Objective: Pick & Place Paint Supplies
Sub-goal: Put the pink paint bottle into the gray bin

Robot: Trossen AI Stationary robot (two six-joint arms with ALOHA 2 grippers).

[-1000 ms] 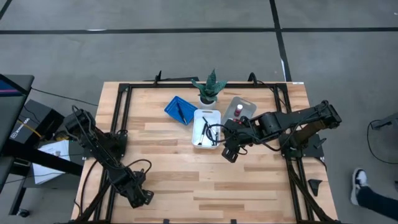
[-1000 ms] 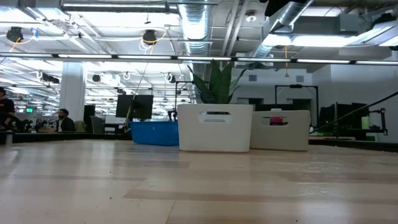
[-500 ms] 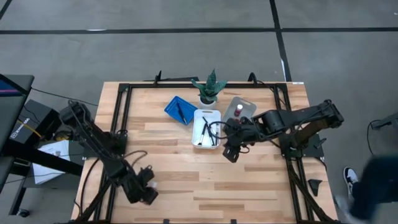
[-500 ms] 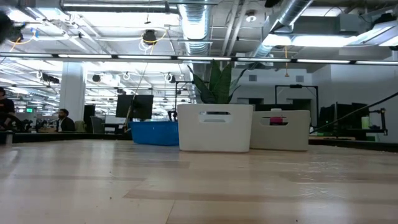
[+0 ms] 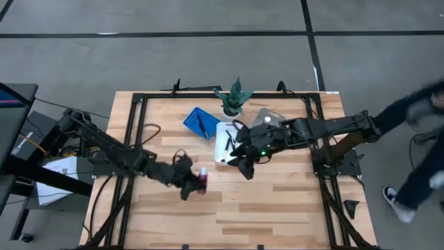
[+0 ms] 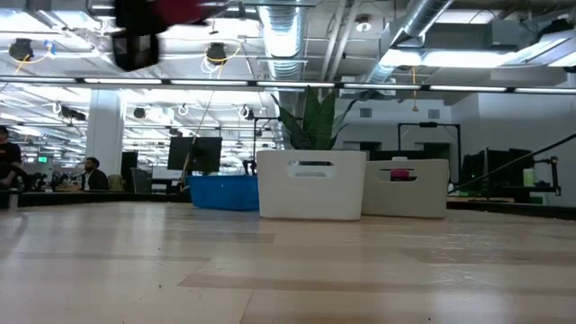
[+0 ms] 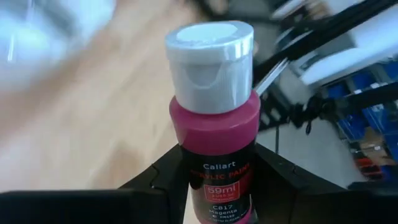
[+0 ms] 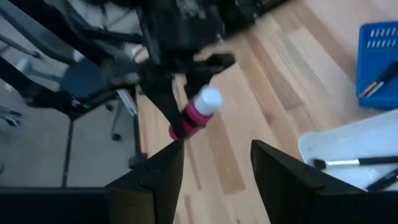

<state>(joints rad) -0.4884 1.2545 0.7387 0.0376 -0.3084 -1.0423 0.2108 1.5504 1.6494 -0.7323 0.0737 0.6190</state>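
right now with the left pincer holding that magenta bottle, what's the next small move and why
Probably carry it on toward the grey tray. The left pincer is shut on the magenta bottle, lifted above the bare table, short of the trays; the right pincer hangs open near the white tray.

Magenta paint bottle [image 7: 214,118], white cap, clamped in left gripper [image 5: 195,182] jaws above tabletop [image 5: 277,201]. Brushes [image 5: 227,147] in white tray [image 5: 223,129].

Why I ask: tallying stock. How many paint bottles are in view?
2. One magenta paint bottle is held by the left end effector over the table; a pink bottle shows through the grey tray handle slot. Others may be hidden under the right arm.
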